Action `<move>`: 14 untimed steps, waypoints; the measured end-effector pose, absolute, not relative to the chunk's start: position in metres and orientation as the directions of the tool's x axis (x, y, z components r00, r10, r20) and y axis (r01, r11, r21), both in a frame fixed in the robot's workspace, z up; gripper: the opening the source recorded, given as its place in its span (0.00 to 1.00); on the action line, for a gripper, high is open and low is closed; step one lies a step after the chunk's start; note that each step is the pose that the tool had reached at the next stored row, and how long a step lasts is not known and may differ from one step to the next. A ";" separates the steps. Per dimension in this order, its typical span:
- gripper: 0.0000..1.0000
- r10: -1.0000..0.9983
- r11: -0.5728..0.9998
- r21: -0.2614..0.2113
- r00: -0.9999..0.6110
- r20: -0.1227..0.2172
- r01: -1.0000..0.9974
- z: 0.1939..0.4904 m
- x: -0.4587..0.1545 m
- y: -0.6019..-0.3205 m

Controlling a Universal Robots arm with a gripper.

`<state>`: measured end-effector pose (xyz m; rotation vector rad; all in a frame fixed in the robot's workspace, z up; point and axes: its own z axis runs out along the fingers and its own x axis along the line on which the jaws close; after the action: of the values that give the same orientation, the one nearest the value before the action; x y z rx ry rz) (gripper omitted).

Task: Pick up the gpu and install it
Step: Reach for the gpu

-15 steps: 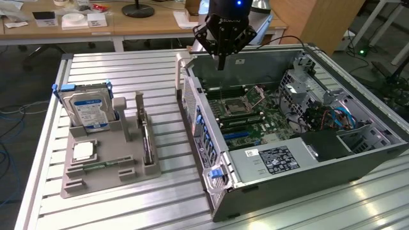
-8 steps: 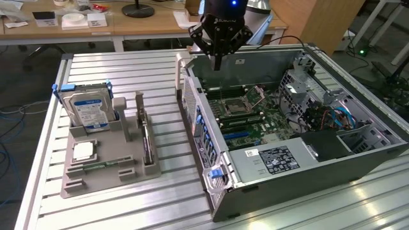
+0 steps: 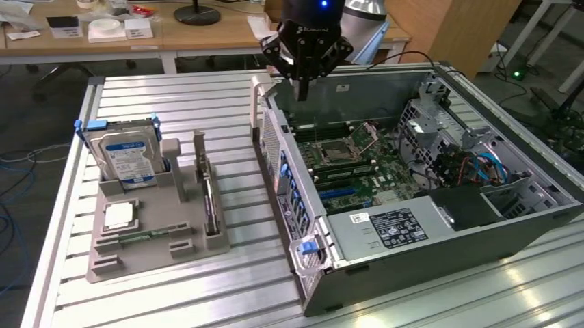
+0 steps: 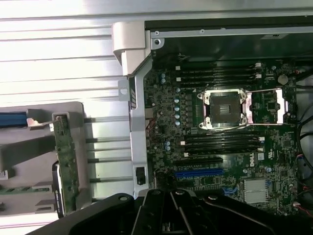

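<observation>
The gpu (image 3: 210, 199) stands on edge in a slot of the grey holder (image 3: 155, 236), seen edge-on as a thin dark slab. The wrist view gives the gpu (image 4: 66, 156) as a green board w/ a dark face on one side. Nothing touches it. On the ext. view's clock face it sits at approx 9 o'clock of the PC case (image 3: 411, 232), near the case's perforated end wall but apart from it. The HDD (image 3: 128, 154) is in the same holder, at 10 o'clock from the gpu.

The gripper (image 3: 304, 92) hangs over the case's end wall, approx 1 o'clock from the gpu and well apart from it. Its pincer is pinched narrow, fingers together, nothing between them. The wrist view looks past the gripper (image 4: 171, 205) onto the mobo (image 4: 220, 122) and its blue slot (image 4: 198, 173), which looks empty. No card is seated in the case.

Progress, as I judge it: early. Pick-up isn't done, install isn't done, so the whole job is left.
</observation>
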<state>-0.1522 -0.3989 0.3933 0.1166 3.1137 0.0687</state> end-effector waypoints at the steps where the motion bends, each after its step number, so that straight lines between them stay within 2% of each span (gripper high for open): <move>1: 0.11 0.075 0.996 0.045 -0.997 -0.023 0.074 0.393 -0.153 -0.399; 14: 0.11 0.075 0.996 0.045 -0.997 -0.023 0.074 0.393 -0.167 -0.399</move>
<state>-0.1672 -0.3990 0.3932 0.1165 3.1137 0.0688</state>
